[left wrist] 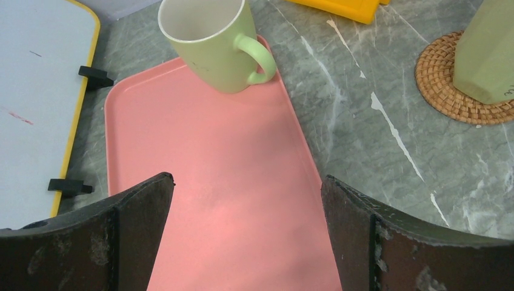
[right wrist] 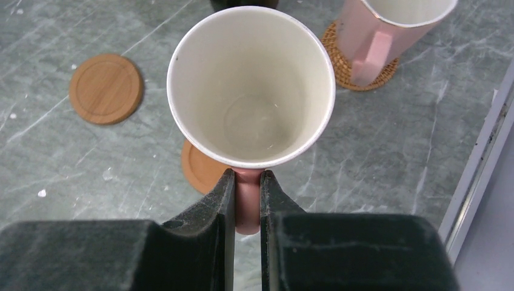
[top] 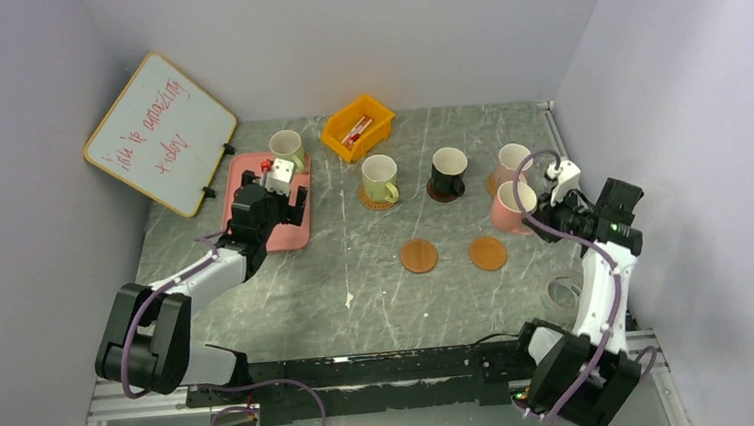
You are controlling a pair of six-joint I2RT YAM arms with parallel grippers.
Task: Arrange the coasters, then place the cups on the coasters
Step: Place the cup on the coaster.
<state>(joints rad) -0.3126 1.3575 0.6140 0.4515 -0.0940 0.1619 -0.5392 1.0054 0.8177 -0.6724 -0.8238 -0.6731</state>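
My right gripper is shut on the handle of a pale pink cup, which is upright and partly covers a plain orange coaster. A second orange coaster lies bare to its left. Another pink cup stands on a woven coaster. The black cup sits on a dark coaster. One green cup rests on a woven coaster. My left gripper hangs open over the pink tray, short of a green cup at the tray's far end.
A yellow bin with small items stands at the back. A whiteboard leans on the left wall beside the tray. A clear tape roll lies near the right arm's base. A metal rail edges the table on the right.
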